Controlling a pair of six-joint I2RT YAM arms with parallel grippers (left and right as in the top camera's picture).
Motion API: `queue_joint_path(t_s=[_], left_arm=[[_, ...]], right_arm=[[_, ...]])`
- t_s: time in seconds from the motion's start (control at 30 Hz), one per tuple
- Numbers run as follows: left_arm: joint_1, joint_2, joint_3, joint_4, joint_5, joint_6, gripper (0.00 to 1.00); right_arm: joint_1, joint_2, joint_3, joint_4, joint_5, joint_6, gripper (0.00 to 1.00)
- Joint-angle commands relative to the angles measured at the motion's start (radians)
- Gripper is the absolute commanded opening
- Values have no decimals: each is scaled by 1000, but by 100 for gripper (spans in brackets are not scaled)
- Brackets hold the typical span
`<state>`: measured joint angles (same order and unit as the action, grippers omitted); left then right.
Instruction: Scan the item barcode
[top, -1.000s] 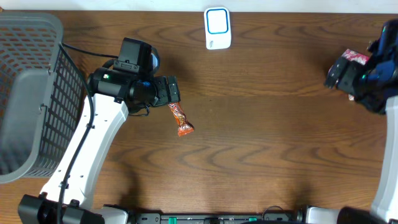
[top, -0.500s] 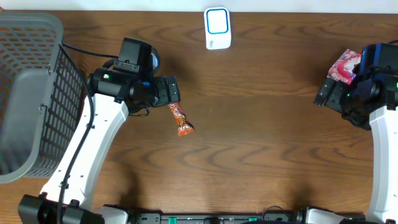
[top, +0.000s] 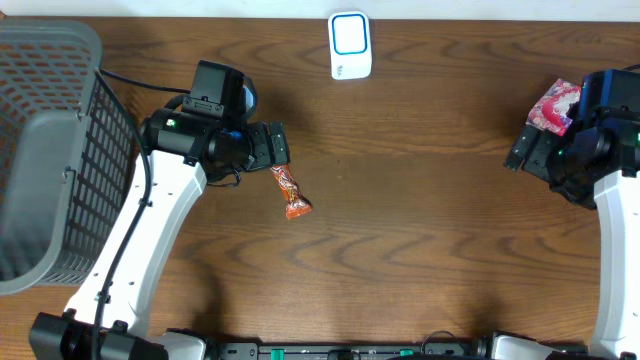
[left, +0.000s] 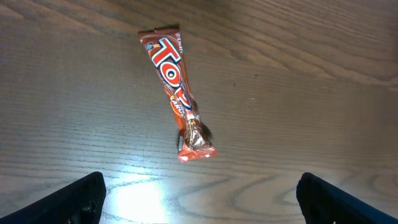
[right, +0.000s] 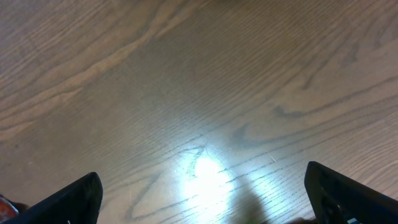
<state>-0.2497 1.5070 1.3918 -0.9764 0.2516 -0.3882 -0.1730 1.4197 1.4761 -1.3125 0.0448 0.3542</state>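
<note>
The desk is brown wood with a broad wavy grain, and lamp glare whitens it in both wrist views. On it lies the candy bar, a slim glossy orange-red foil wrapper with white and blue lettering running along its length. In the left wrist view the candy bar has one end crimped flat and square, while the other is pinched and crumpled with a shiny brown patch. No barcode shows on the upturned face. Seen from overhead, its long axis runs from the far left to the near right, and the flat end lies just beside the left gripper. The left gripper is spread wide and holds nothing: only its two dark fingertips show, cut off at the lower corners, well clear of the bar. The right gripper is likewise wide apart and empty over bare wood. From overhead the right gripper is partly hidden by its own arm, and a pink-red packet peeks out behind it, too blurred to read. The scanner, a white rounded slab with a blue-outlined window, sits at the far edge, well apart from the bar. A grey mesh basket is cut off at the left
</note>
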Motion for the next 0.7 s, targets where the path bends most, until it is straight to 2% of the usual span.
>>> queue_joint_path(t_s=[0.0, 0.1, 0.27, 0.47, 0.63, 0.67], left_arm=[[5, -11, 3, 3, -10, 10, 98], [5, -11, 3, 76, -10, 10, 98], [5, -11, 3, 84, -10, 10, 97], [5, -11, 3, 133, -2, -98, 98], [4, -11, 3, 122, 8, -90, 98], [0, -11, 3, 122, 33, -51, 98]], right_arm=[[8, -8, -7, 0, 6, -11, 99], [8, -8, -7, 0, 6, -11, 99], [8, -8, -7, 0, 6, -11, 99], [8, -8, -7, 0, 6, -11, 99], [8, -8, -7, 0, 6, -11, 99], [8, -8, -7, 0, 6, -11, 99]])
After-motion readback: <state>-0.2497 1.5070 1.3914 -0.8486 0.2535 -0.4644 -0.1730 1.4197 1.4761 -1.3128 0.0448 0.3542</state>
